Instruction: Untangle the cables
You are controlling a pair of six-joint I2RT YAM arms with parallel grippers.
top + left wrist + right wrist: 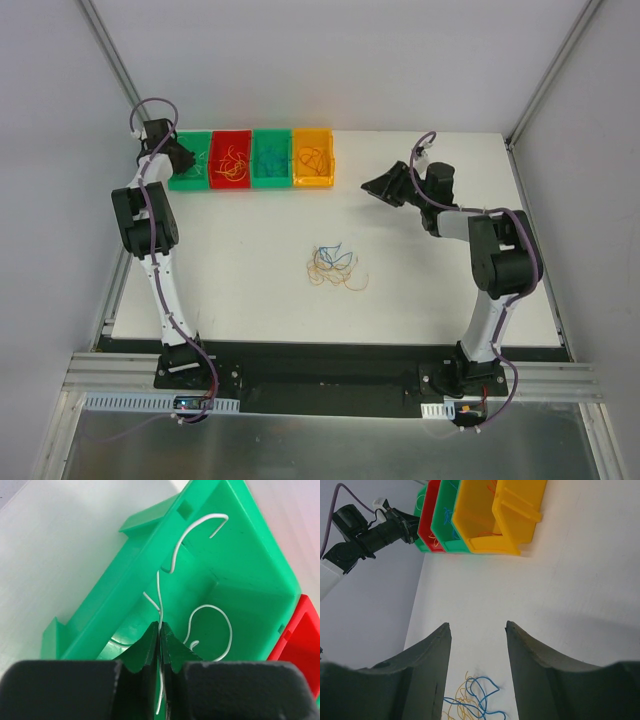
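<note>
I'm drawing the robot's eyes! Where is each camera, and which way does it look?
Top: above, behind the arms, looking down at table, bins, cable pile; both arms show.
Left wrist: looks into the green bin; shut left hand pinches a white cable.
Right wrist: looks across the table toward the bins; open right hand shows.
Shared: top and right wrist see the pile.

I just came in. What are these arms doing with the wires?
The left gripper is shut on a white cable above the leftmost green bin, where more white cables lie. The right gripper hangs open and empty over the table. A tangled pile of blue, orange and yellow cables waits mid-table.
</note>
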